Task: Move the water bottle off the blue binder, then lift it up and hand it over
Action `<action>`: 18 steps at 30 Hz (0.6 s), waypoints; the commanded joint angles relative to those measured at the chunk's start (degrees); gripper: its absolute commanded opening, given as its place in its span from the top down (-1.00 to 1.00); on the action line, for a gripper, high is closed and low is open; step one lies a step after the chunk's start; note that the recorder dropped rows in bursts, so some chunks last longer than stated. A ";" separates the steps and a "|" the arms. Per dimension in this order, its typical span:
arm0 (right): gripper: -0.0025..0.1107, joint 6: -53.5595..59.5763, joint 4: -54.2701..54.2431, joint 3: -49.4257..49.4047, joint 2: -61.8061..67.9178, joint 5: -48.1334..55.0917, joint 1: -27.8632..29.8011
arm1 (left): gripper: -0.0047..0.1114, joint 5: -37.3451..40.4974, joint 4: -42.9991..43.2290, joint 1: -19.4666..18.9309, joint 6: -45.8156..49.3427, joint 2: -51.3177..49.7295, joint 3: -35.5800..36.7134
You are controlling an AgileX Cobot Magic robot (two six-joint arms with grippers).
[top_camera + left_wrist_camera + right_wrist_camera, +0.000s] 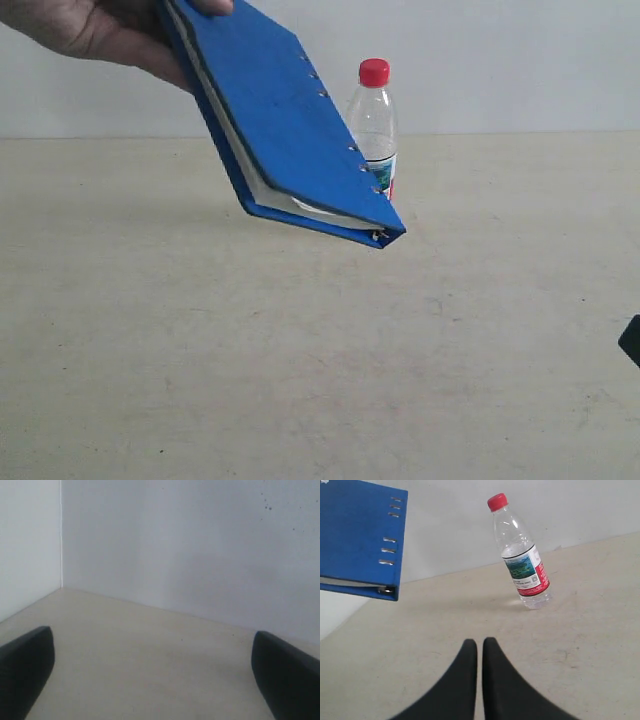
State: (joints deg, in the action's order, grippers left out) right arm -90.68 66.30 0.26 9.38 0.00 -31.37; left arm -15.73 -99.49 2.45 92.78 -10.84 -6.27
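A person's hand (90, 35) holds the blue binder (285, 120) tilted in the air above the table, its low corner near the bottle. The water bottle (374, 125), clear with a red cap, stands upright on the table behind the binder. In the right wrist view the water bottle (520, 555) and the blue binder (360, 537) are both ahead of my right gripper (479, 644), which is shut on nothing and well short of them. My left gripper (152, 672) is open over bare table, facing a wall corner.
The beige table (300, 360) runs to a white wall (500, 60) at the back. A dark bit of the right arm (631, 340) shows at the exterior view's right edge.
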 commanded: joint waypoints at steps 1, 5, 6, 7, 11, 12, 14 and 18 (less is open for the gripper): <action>0.96 -0.34 -0.22 -0.26 -0.11 0.00 0.04 | -0.97 -0.61 -0.45 0.04 -0.65 0.48 1.00; 0.96 -0.34 -0.22 -0.26 -0.11 0.00 0.04 | -0.97 -0.61 -0.45 0.04 -0.65 0.48 1.00; 0.96 -0.03 -0.58 -0.26 -0.11 2.01 0.04 | -0.97 -0.61 -0.45 0.04 -0.65 0.48 1.00; 0.96 0.28 -4.12 -0.26 -0.11 6.03 0.04 | -0.97 -0.61 -0.45 0.04 -0.65 0.48 1.00; 0.96 12.96 -25.91 -0.26 -0.11 21.95 0.04 | -0.97 -0.61 -0.45 0.04 -0.65 0.48 1.00; 0.96 15.94 -25.42 -0.26 -0.11 23.00 0.04 | -0.97 -0.61 -0.45 0.04 -0.65 0.48 1.00; 0.96 21.39 -23.36 -0.26 -0.11 20.98 0.04 | -0.97 -0.61 -0.45 0.04 -0.65 0.48 1.00; 0.96 36.12 -26.55 -0.26 -0.11 5.88 0.04 | -0.97 -0.61 -0.45 0.04 -0.65 0.48 1.00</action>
State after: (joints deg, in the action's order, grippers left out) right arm -62.89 42.71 -0.08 9.38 14.01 -31.37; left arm -16.01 -99.63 2.45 92.66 -10.84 -5.54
